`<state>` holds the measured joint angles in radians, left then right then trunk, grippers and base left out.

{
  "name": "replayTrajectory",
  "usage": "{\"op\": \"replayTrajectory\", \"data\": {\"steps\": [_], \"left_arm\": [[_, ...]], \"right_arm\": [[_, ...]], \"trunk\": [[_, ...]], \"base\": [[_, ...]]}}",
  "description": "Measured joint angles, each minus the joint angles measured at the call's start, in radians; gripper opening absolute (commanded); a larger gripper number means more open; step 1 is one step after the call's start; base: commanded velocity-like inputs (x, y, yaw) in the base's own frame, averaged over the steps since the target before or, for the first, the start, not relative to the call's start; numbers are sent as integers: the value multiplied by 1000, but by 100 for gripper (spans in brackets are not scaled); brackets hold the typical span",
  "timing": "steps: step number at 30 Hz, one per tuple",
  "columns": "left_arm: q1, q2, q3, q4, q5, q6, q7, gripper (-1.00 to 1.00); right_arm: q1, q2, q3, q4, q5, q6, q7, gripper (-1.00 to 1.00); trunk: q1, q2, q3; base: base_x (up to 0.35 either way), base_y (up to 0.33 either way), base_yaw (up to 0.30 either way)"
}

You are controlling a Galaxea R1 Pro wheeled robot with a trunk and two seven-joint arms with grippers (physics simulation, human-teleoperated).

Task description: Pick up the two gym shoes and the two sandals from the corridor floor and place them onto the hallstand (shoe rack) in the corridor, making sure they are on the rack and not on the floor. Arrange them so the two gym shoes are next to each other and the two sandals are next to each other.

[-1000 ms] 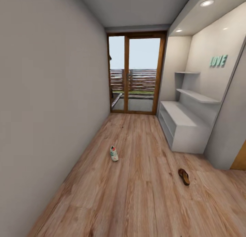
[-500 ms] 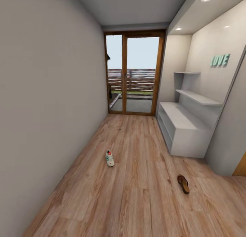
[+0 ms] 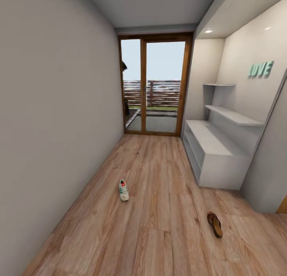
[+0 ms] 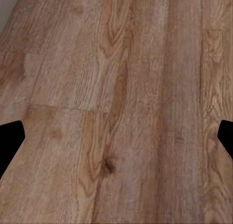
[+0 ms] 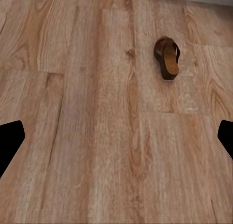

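— Progress so far? Hallstand [image 3: 215, 156] by the right wall: bench top and shelves look bare.
— So nothing placed. Corridor floor [image 3: 159, 228] has one gym shoe [image 3: 124, 190] mid-corridor and one sandal [image 3: 215, 224] nearer the rack; the others aren't visible.
— Grippers?
— Left fingers [image 4: 10, 141] and right fingers [image 5: 10, 141] spread wide, holding nothing.

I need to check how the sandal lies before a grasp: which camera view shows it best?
The right wrist view: the sandal is large there, lying flat on the corridor floor, its tan sole and dark strap clear. The head view shows it small, near the hallstand. The left wrist view gives bare floor planks.
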<state>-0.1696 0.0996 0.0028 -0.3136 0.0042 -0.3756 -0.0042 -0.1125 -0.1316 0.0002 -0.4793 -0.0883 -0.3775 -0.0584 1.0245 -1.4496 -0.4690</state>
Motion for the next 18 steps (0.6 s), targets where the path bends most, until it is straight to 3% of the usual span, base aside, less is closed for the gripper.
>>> {"op": "replayTrajectory", "data": {"steps": [18], "left_arm": [[0, 0, 0, 0, 0, 0, 2, 100]], "right_arm": [[1, -1, 1, 35, 2, -1, -3, 100]], "trunk": [[0, 0, 0]], "base": [[298, -121, 0]]}}
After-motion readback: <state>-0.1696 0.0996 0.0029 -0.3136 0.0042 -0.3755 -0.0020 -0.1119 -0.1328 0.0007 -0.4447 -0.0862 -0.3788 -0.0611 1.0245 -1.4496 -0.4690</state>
